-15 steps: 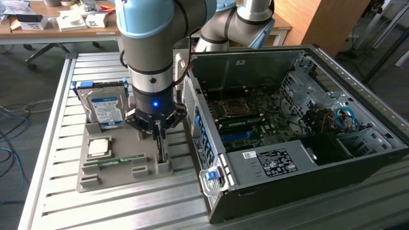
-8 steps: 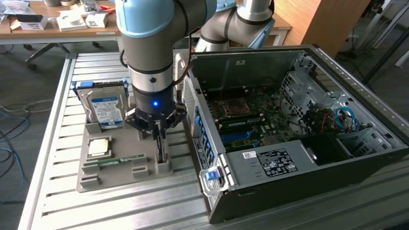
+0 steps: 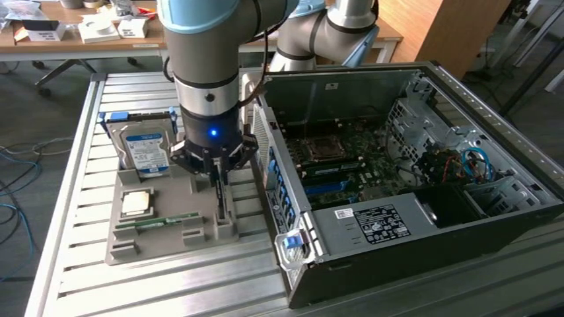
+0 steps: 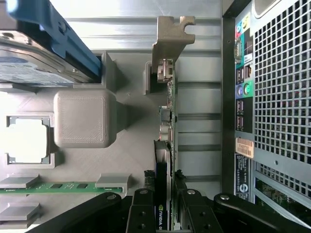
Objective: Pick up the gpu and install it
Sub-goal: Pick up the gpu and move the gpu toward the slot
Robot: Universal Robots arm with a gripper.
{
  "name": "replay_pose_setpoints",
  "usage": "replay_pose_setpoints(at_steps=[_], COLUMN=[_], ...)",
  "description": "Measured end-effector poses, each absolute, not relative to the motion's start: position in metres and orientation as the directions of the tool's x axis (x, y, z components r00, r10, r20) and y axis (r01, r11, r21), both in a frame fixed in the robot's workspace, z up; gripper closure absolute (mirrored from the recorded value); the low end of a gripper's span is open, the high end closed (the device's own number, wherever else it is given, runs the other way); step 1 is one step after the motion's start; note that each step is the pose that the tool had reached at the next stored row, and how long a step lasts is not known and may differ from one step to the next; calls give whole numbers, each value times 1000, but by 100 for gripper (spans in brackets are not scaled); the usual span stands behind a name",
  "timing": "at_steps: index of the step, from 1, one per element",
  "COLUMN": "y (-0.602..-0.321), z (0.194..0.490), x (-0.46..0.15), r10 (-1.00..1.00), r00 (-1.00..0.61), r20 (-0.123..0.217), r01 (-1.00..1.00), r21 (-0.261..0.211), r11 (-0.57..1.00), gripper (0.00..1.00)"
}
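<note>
The gpu (image 3: 220,201) stands on its edge in a slot of the grey holder (image 3: 176,191), right beside the open computer case (image 3: 414,224). In the wrist view the gpu (image 4: 167,111) runs edge-on away from the camera, with its pale metal bracket (image 4: 171,39) at the far end. My gripper (image 3: 216,177) has come straight down over the card. Its black fingers (image 4: 142,213) sit on either side of the near end and are shut on it (image 4: 164,216). The card still rests in the holder.
The holder also carries a blue-labelled silver hard drive (image 3: 145,148), a square processor chip (image 3: 137,203) and a narrow green memory stick (image 3: 158,221). The case's motherboard (image 3: 344,158) lies exposed. Its perforated rear panel (image 4: 282,97) is close alongside the card.
</note>
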State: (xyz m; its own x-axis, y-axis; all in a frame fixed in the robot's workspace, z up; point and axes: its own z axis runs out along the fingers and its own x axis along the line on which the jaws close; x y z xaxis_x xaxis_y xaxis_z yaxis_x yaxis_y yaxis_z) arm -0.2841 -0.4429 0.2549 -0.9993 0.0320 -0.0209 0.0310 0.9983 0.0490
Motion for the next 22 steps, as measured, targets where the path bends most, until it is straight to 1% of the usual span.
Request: replay_pose_setpoints(at_steps=[9, 22], y=[-443, -443], z=[283, 335], x=[-284, -284], r10=[32, 32], r00=[-999, -999], r20=[-21, -21], r01=[31, 31], r21=[50, 56], r11=[998, 998], gripper=[74, 74])
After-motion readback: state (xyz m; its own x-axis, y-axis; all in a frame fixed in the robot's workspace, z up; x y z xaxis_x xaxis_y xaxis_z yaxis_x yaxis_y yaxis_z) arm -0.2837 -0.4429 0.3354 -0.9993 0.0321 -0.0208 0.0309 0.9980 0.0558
